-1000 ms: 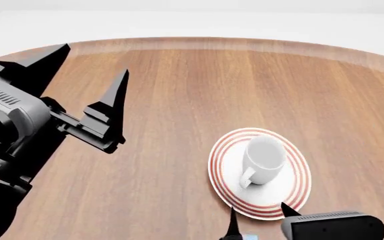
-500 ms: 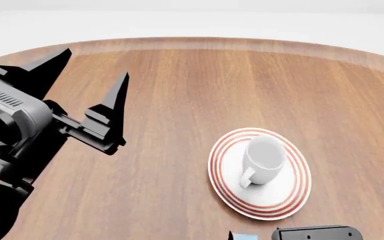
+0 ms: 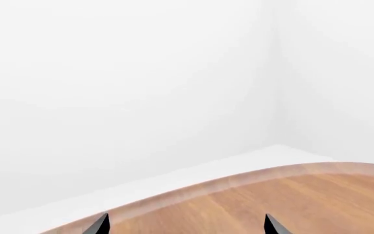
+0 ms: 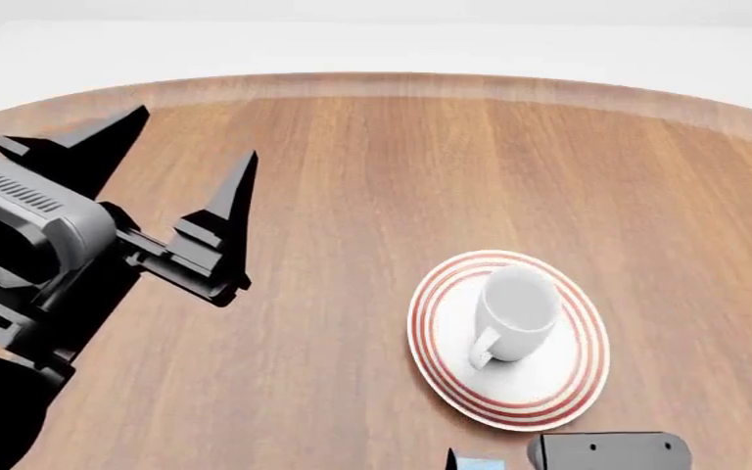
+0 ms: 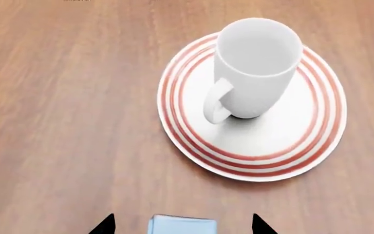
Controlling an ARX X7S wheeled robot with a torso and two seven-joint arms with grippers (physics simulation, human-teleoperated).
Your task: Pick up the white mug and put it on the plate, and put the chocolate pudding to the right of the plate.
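The white mug stands upright on the red-ringed plate, its handle toward me. Just on the near side of the plate, a light blue top face of the chocolate pudding shows at the frame edge. My right gripper is open, one black fingertip on each side of the carton with a gap at both. Its dark housing shows at the bottom of the head view. My left gripper hangs open over the left of the table with nothing between its fingers.
The round wooden table has a pale rim curving across the far side, with white floor and walls beyond it. My left arm's grey body covers the table's left edge.
My right gripper has drawn back toward the near edge, so its fingertips now show only at the bottom edge of the head view. The left gripper has drifted slightly right. Mug and plate are still.
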